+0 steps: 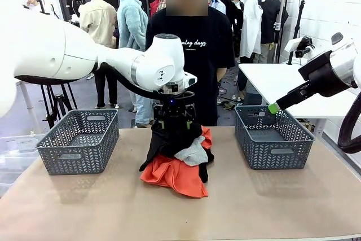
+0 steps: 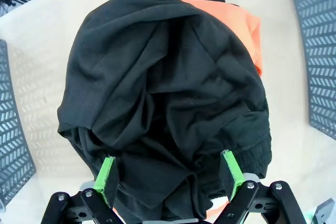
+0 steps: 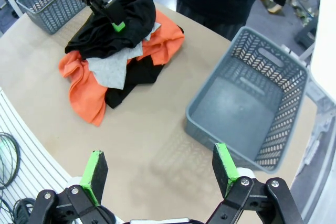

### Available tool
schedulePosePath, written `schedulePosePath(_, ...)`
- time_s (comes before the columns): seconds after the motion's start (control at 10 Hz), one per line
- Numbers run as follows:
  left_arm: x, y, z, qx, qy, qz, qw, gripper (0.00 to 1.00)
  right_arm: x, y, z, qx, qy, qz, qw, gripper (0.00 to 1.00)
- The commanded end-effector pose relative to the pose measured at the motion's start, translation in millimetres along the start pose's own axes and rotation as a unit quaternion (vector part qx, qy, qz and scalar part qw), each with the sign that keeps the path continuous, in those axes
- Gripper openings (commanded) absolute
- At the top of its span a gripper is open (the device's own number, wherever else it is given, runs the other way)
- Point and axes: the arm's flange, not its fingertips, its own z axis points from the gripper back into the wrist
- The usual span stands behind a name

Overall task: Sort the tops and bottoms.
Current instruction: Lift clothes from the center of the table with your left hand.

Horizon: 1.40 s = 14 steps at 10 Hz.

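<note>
The sorting is judged to be at its first pick: all garments lie in one pile at the middle of the table (image 1: 84,207), and nothing is seen in either basket. The left gripper (image 2: 169,178) is set down onto the top of the pile with its jaws spread wide. A bunched fold of the black garment (image 2: 157,87) lies between the green pads, and no clamp on the cloth is observed. The orange-red top (image 1: 175,176) is found beneath the black garment on the robot's side, touching it, and the grey top (image 1: 194,153) is lodged between the two. Further black cloth (image 3: 134,80) is noted at the base of the pile. The right gripper (image 3: 158,169) is held above the table near the right basket (image 1: 271,153), jaws apart and nothing between them. The left basket (image 1: 51,153) is placed well apart from the pile on the other side. Closure of the left jaws on the black fold alone is called for next, then a lift clear of the tops. Which basket is meant for bottoms cannot be told. A risk is judged that the grey top is dragged up as well.
</note>
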Motion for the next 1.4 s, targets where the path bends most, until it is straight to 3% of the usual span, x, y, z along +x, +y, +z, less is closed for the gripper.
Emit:
schedulePosePath(0.0,8.2,-3.5,-3.3,0.016,0.001,0.013,1.000,0.94,-0.8,0.5,-1.2,0.010,0.000,-0.002,1.000,1.00)
schedulePosePath(0.5,11.0,-2.2,-9.8,0.024,0.013,0.019,0.999,0.04,-0.8,0.5,-1.2,0.010,0.000,-0.002,1.000,1.00)
schedulePosePath(0.6,11.4,-1.7,-9.6,0.025,0.013,0.021,0.999,0.00,-0.8,0.5,-1.2,0.010,0.000,-0.002,1.000,1.00)
schedulePosePath(1.3,7.4,-0.2,-3.6,0.026,0.012,0.014,0.999,0.00,-0.8,0.5,-1.2,0.010,0.000,-0.002,1.000,1.00)
